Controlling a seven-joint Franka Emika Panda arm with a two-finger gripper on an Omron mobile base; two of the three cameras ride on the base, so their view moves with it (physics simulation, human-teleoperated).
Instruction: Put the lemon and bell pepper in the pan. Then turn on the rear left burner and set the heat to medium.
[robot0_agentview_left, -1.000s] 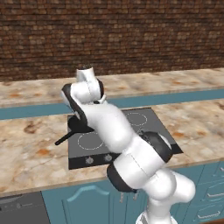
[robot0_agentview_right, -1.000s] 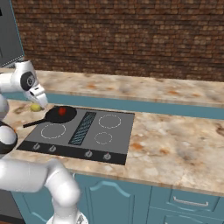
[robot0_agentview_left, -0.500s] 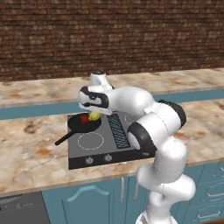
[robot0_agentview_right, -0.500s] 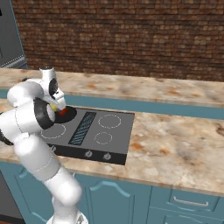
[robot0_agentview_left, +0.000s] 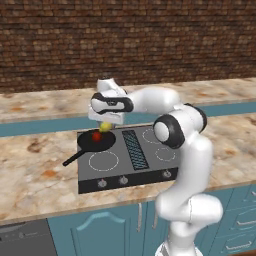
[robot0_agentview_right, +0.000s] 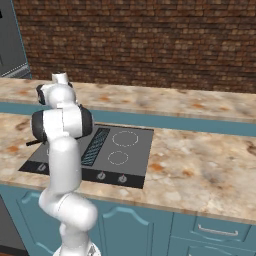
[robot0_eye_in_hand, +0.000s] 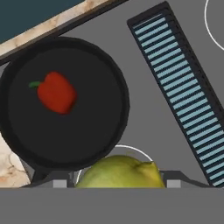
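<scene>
the end effector holds the lemon between its fingers just above the black pan at the cooktop's rear left corner, bell pepper already inside; next, likely centre over the pan and release.

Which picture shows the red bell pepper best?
The hand view: the bell pepper lies big and unblocked inside the pan, green stem visible. The left base view shows it as a small red dot. In the right base view the arm stands in front.
</scene>
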